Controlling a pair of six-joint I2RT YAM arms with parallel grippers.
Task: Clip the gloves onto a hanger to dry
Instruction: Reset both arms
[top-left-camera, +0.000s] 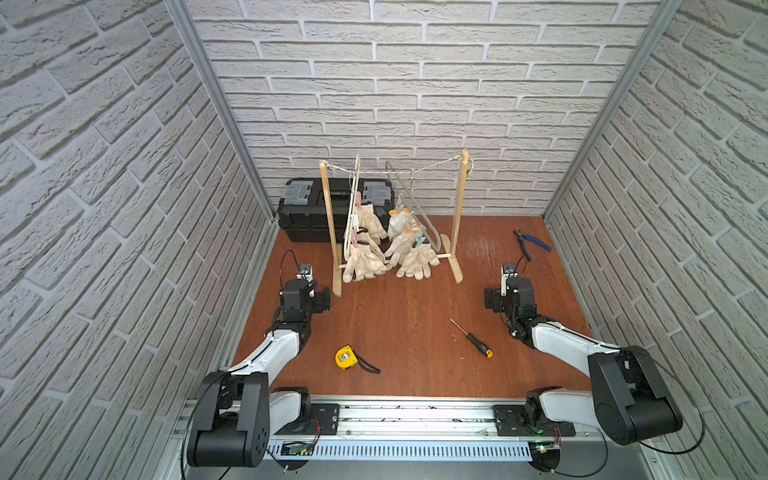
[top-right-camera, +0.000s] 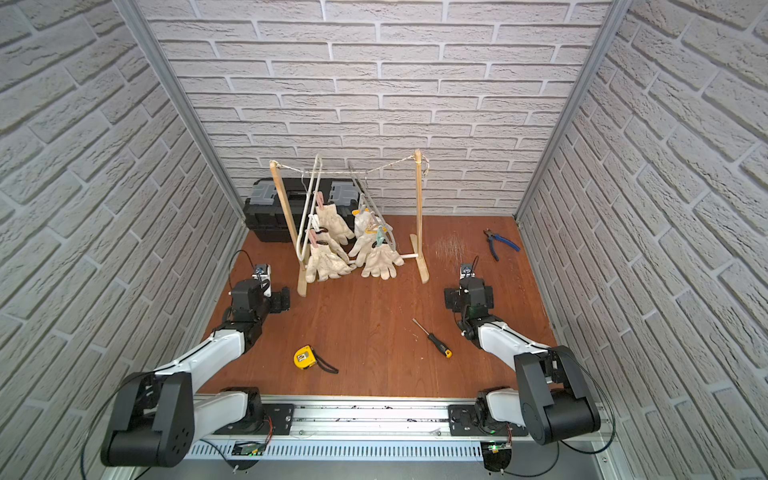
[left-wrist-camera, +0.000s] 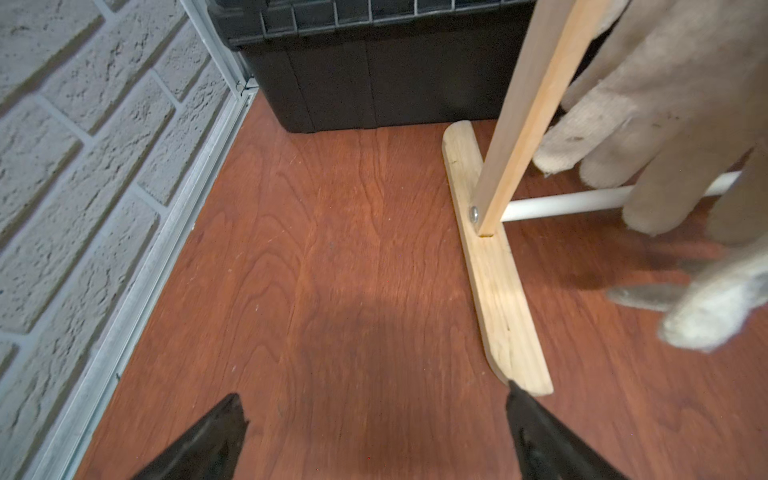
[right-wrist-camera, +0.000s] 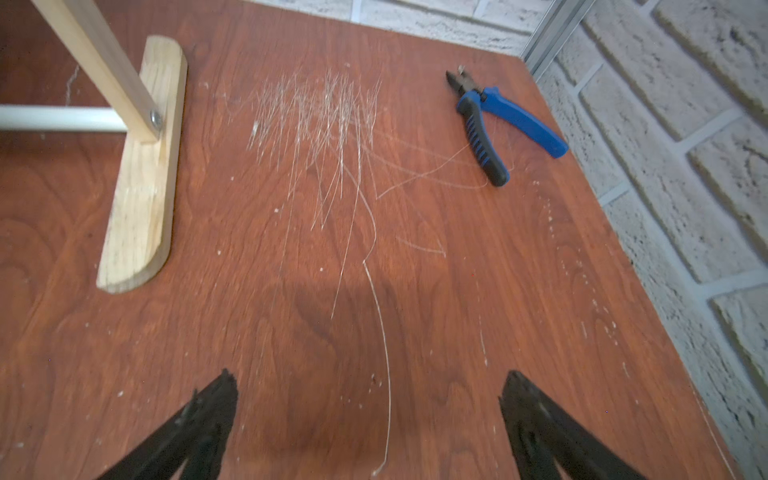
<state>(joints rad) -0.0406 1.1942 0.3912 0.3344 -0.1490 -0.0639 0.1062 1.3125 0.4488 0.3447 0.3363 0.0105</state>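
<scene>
Several off-white, stained gloves (top-left-camera: 363, 264) (top-right-camera: 380, 259) hang clipped by pegs on a white hanger (top-left-camera: 353, 195) and a clear hanger (top-left-camera: 409, 199). Both hangers are hooked over a string on a wooden rack (top-left-camera: 459, 216) at the back of the table. My left gripper (left-wrist-camera: 376, 409) hovers open and empty over bare wood beside the rack's left foot (left-wrist-camera: 494, 286), with glove fingertips (left-wrist-camera: 665, 104) dangling close by. On the far side of the rack's other foot (right-wrist-camera: 141, 178), my right gripper (right-wrist-camera: 368, 390) is open over scratched tabletop, holding nothing.
A black toolbox (top-left-camera: 307, 208) stands behind the rack at the back left. Blue-handled pliers (top-left-camera: 534, 241) (right-wrist-camera: 498, 120) lie at the back right. A yellow tape measure (top-left-camera: 345, 357) and a screwdriver (top-left-camera: 471, 338) lie toward the front. Brick-pattern walls enclose three sides.
</scene>
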